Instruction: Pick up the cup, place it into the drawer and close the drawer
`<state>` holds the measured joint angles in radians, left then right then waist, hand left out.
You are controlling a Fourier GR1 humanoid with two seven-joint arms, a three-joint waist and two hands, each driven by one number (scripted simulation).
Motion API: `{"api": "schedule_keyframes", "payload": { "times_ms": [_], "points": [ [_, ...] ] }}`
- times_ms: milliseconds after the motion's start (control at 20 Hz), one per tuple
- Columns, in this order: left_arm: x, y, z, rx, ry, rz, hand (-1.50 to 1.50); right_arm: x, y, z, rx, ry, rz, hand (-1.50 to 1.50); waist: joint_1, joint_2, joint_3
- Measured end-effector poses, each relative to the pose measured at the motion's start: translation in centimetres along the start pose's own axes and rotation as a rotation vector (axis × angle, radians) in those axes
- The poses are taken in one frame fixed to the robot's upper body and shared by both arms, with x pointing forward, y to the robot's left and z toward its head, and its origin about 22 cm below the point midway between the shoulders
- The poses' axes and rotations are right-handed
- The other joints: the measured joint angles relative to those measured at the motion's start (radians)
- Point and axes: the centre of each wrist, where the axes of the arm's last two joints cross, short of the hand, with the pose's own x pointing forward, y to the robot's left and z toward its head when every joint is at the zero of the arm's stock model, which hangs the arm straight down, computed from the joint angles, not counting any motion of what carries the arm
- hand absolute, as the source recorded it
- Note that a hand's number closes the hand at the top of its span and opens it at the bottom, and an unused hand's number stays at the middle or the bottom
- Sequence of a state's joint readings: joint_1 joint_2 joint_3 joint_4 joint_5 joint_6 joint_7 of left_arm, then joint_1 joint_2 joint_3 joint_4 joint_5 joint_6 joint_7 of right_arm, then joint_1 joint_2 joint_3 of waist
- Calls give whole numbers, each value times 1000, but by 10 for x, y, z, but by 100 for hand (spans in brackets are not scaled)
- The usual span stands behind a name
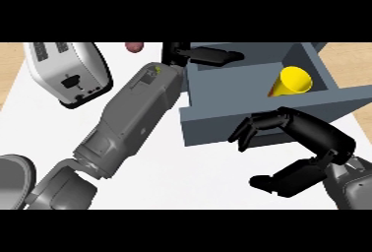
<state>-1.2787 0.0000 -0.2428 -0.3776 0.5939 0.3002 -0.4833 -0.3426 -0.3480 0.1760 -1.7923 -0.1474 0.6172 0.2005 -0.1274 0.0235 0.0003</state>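
Head view, steeply down on a white counter. Grey drawer stands open at upper right, its front panel nearest the lower edge. Yellow cup lies on its side inside the drawer, toward the right wall, open mouth facing up-right; its narrow end is partly hidden behind the front panel.

Right hand sits at the drawer front, fingers curled downward over the panel's outer face, holding nothing; thumb juts out lower left, apart from the drawer. Right forearm is cut off at the lower right corner.

Left forearm runs diagonally from lower left up to the drawer's left corner. Left hand is mostly cut off by the picture's top edge; the black fingers that show lie straight along the drawer's rear left edge.

Silver toaster at upper left, top cut off; dark marks on its end panel too small to read. Small reddish-brown object at the top edge, cut off, cannot identify. Grey round rim at lower left, cut off. Small green mark on the left wrist, not legible. No readable writing anywhere
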Motion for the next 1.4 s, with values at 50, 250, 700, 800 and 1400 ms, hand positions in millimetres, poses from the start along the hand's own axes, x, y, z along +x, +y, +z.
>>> {"api": "schedule_keyframes", "payload": {
  "times_ms": [50, 250, 700, 800, 1400],
  "points": [
    [0, 1, 0, 10, 2, 5, -150, 1, 0, 2, 0, 31, 50, -150, 11, -2, 0],
    [-7, 4, 5, 27, 0, 39, -150, -16, 13, 3, -29, 146, 169, -150, 53, -7, 1],
    [-22, 25, 18, 35, -22, 117, -150, -102, 37, -19, 6, 363, 271, 150, 149, -13, 1],
    [-24, 29, 22, 38, -20, 131, -150, -120, 37, -28, 17, 403, 286, 150, 167, -14, 1],
    [-31, 81, 43, 29, -17, 175, -150, -165, -33, -39, -187, 399, 302, 150, 248, -5, 3]
  ]
}}
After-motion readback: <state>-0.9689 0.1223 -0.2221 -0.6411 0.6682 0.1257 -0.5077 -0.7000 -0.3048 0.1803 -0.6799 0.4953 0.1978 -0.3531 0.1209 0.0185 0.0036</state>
